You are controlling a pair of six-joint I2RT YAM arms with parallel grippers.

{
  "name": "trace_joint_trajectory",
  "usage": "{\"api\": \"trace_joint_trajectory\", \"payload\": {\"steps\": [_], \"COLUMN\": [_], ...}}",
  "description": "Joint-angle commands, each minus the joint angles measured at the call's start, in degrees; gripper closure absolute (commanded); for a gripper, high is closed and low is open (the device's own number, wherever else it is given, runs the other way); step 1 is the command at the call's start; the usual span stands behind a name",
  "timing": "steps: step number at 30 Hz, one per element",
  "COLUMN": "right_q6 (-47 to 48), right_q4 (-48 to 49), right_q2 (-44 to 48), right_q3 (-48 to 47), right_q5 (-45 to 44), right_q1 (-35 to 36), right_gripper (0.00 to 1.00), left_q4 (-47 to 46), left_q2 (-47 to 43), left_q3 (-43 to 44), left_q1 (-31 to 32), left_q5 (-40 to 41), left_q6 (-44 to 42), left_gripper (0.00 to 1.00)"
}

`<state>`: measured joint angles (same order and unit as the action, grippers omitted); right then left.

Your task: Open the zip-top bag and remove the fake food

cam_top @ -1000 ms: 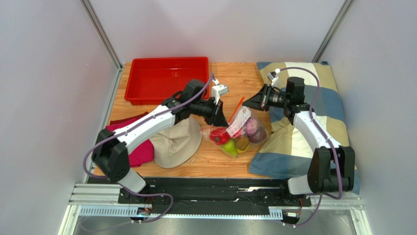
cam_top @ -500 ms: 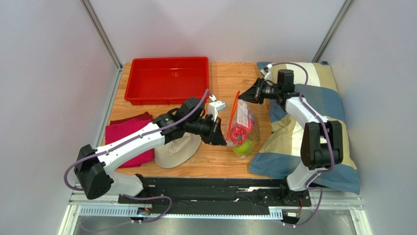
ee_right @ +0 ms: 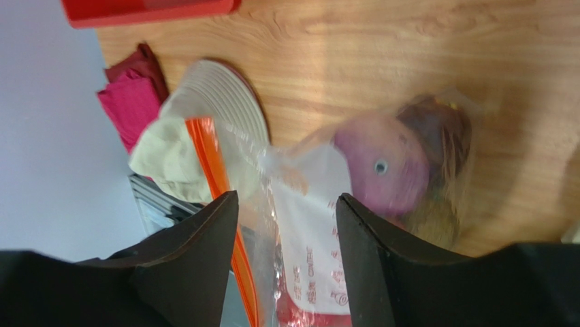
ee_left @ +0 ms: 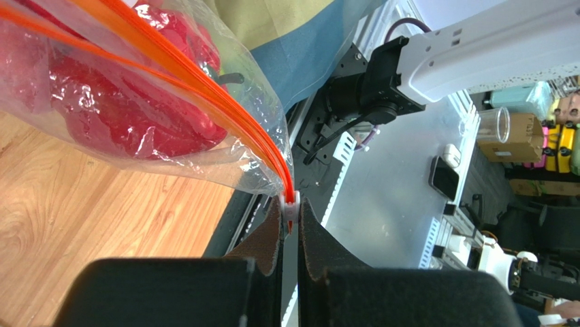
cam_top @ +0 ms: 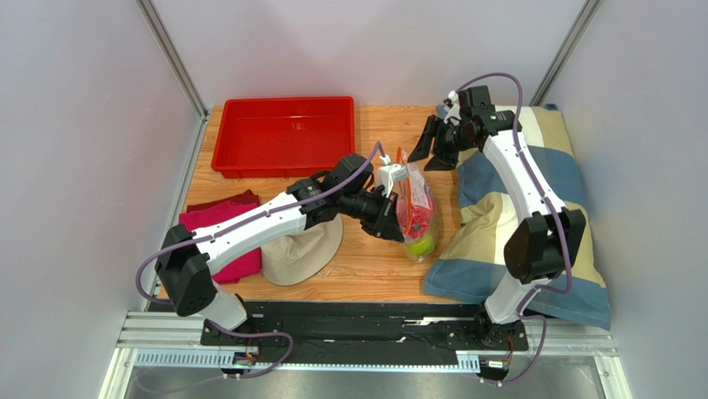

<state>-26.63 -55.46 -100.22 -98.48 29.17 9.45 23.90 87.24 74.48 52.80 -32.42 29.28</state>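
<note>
The zip-top bag [cam_top: 415,208] lies on the wooden table, clear with an orange zipper strip [ee_left: 204,75]. Inside it the fake food shows as a red piece [ee_left: 136,102], a green one [cam_top: 421,243], and pink [ee_right: 381,167] and dark maroon [ee_right: 439,136] ones. My left gripper [ee_left: 291,208] is shut on the small white zipper slider at the bag's near end; in the top view the left gripper [cam_top: 385,220] sits at the bag's left side. My right gripper [ee_right: 286,197] is open, raised above the bag's far end with nothing in it; the white label [ee_right: 313,225] shows below. The right gripper [cam_top: 432,152] is apart from the bag.
A red bin [cam_top: 282,133] stands at the back left. A beige hat [cam_top: 299,249] and a magenta cloth [cam_top: 228,241] lie under the left arm. A plaid pillow [cam_top: 532,208] covers the table's right side, right beside the bag.
My right gripper has opened, let go of the bag's far end and pulled back. My left gripper, still shut on the slider, has shifted right and toward me along the bag.
</note>
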Motion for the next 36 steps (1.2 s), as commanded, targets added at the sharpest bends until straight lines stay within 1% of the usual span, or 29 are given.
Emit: {"api": "trace_joint_trajectory", "payload": {"steps": [1, 4, 7, 12, 14, 18, 20, 26, 33, 36], "right_q6": [5.27, 5.10, 4.57, 3.87, 3.96, 6.67, 7.30, 5.98, 6.07, 5.80], "right_q4": [-10.46, -9.49, -7.21, -6.24, -5.89, -8.08, -9.13, -6.86, -4.22, -2.02], "right_q2": [6.43, 8.89, 11.97, 12.77, 14.17, 15.23, 15.58, 17.96, 15.76, 16.38], "right_q3": [2.67, 5.48, 7.24, 8.74, 8.39, 5.23, 4.78, 7.07, 9.88, 10.85], "right_q5": [-8.33, -9.65, -11.50, -11.23, -12.46, -19.56, -20.64, -19.77, -14.94, -13.79], "right_q1": [4.77, 6.63, 7.42, 8.73, 9.62, 12.68, 13.31, 13.84, 14.89, 15.59], "right_gripper": [0.43, 0.47, 0.47, 0.47, 0.47, 0.45, 0.44, 0.44, 0.46, 0.46], "left_q4": [0.01, -0.08, 0.27, 0.62, 0.80, 0.97, 1.06, 1.15, 0.88, 0.80], "left_q2": [0.82, 0.91, 0.91, 0.74, 0.82, 0.82, 1.00, 1.00, 0.91, 1.09], "left_q3": [2.08, 2.34, 2.60, 2.43, 2.51, 2.60, 2.69, 2.69, 2.51, 2.78], "left_q1": [0.20, 0.20, 0.20, 0.20, 0.20, 0.20, 0.20, 0.29, 0.55, 0.55], "left_q5": [-1.76, -2.03, -2.64, -2.91, -3.17, -3.43, -3.61, -3.79, -3.61, -3.52], "left_q6": [-0.19, -0.19, -0.45, -0.45, -0.45, -0.54, -0.45, -0.36, -0.19, -0.27], "left_gripper": [1.00, 1.00, 1.00, 1.00, 1.00, 1.00, 1.00, 1.00, 1.00, 1.00]}}
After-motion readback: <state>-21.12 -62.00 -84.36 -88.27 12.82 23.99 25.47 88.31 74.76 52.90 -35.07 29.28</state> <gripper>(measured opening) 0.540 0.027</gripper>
